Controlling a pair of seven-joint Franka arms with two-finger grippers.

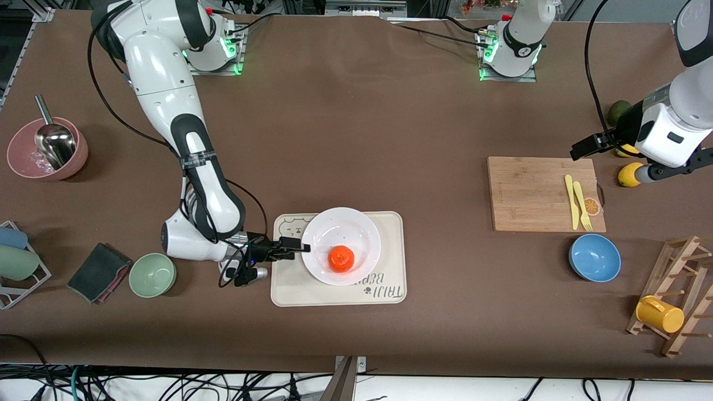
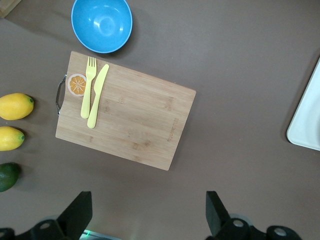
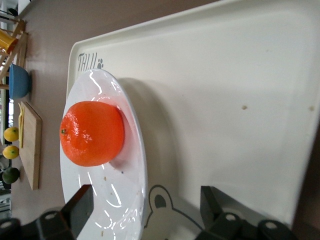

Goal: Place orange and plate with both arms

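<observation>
Now the orange (image 1: 341, 259) is sitting on the plate (image 1: 365, 229).
Right gripper (image 1: 294, 249) fingers gaping wide at plate's rim; left gripper (image 2: 147, 212) waiting, fingers wide.

The glossy orange (image 1: 341, 259) sits in the white plate (image 1: 365, 229), which lies flat on the cream tray (image 1: 390, 278).

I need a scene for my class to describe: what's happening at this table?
The orange sits on the white plate, which rests on the cream tray. The right gripper, fingers open, is at the plate's rim on the right arm's side, holding nothing. The left gripper waits open, up over the table by the cutting board.
</observation>
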